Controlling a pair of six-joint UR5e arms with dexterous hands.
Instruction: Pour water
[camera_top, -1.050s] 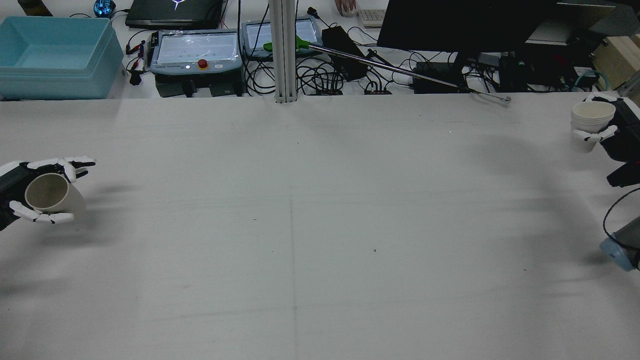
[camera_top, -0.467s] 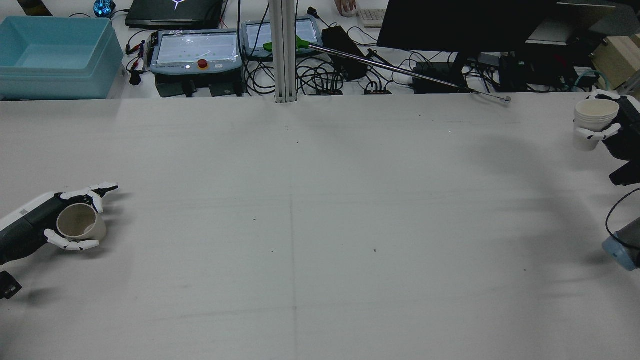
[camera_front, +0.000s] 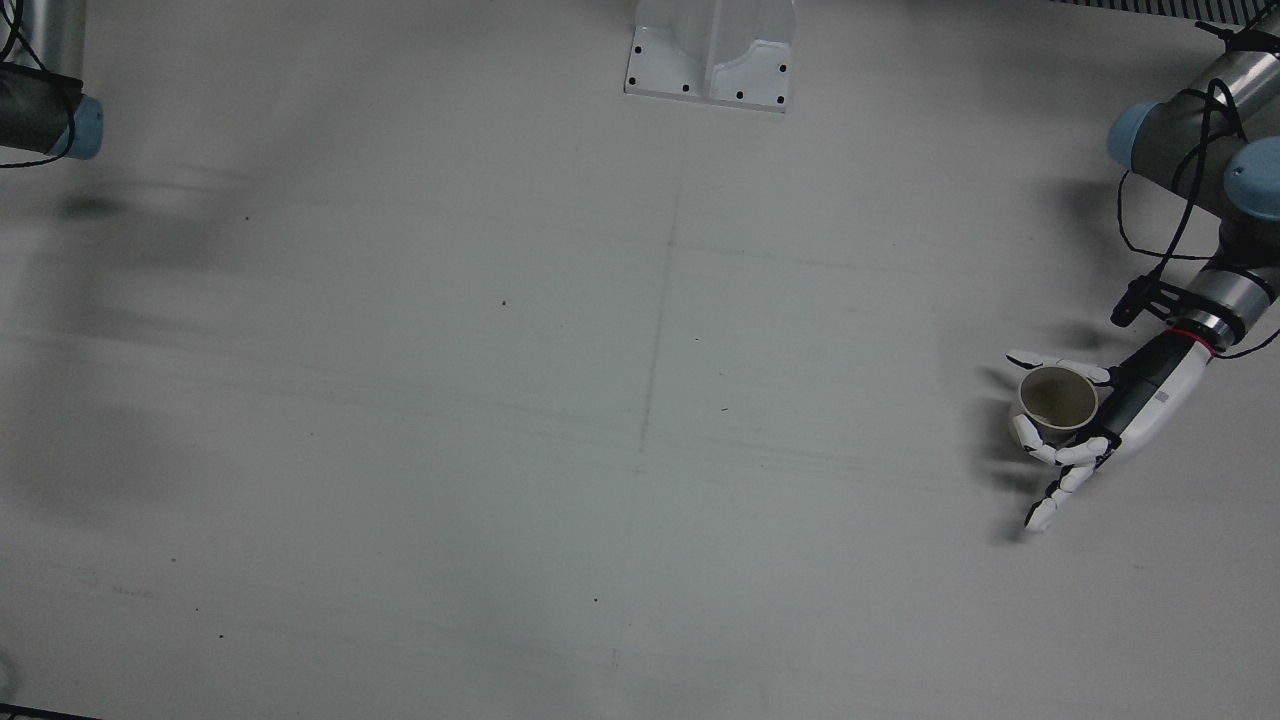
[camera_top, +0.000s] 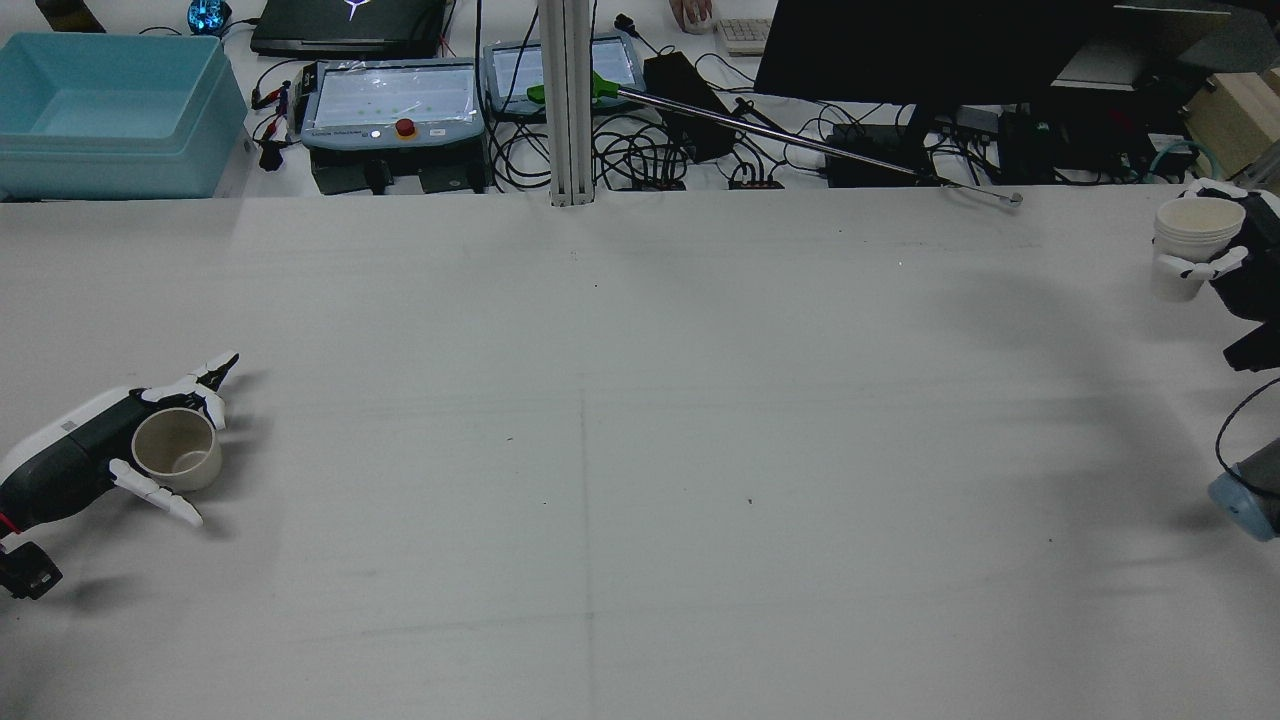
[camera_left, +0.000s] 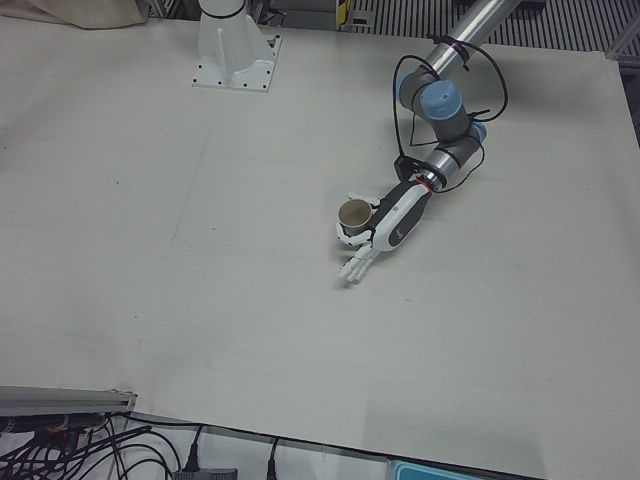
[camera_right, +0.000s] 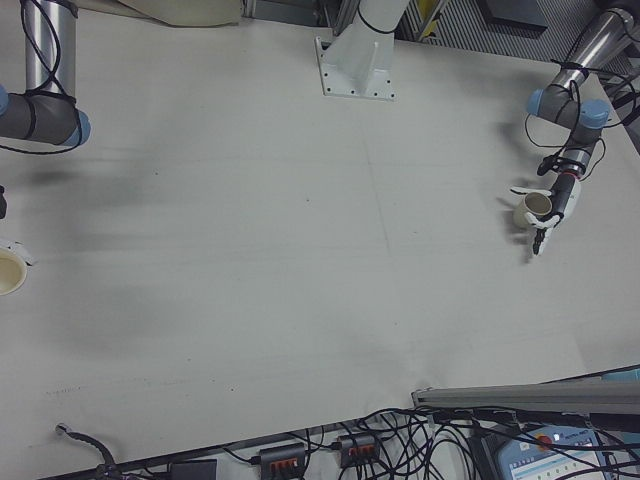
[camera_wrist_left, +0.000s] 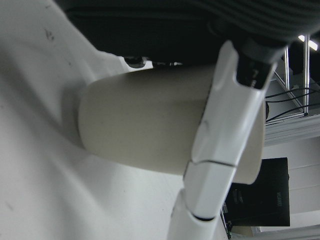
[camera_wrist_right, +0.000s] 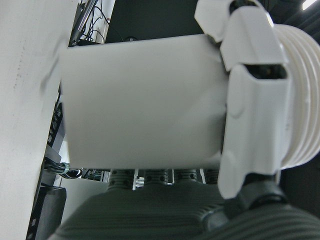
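Since the earlier frames the left hand (camera_top: 95, 455) has lowered its cup (camera_top: 177, 449) from a tilt to upright on the table (camera_top: 640, 450), and its fingers (camera_top: 160, 495) are now spreading off the wall. At the far right edge the right hand (camera_top: 1235, 260) grips a stack of cups (camera_top: 1190, 245), upright and seemingly raised. The two vessels lie well apart, across the table's full width.

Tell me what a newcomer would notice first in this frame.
A paper cup and a stack of cups at opposite edges of an otherwise bare white table. The left robot hand has its fingers spread around an upright beige cup standing on the table near its edge. At the far right, the right robot hand grips a stack of white cups off the surface.
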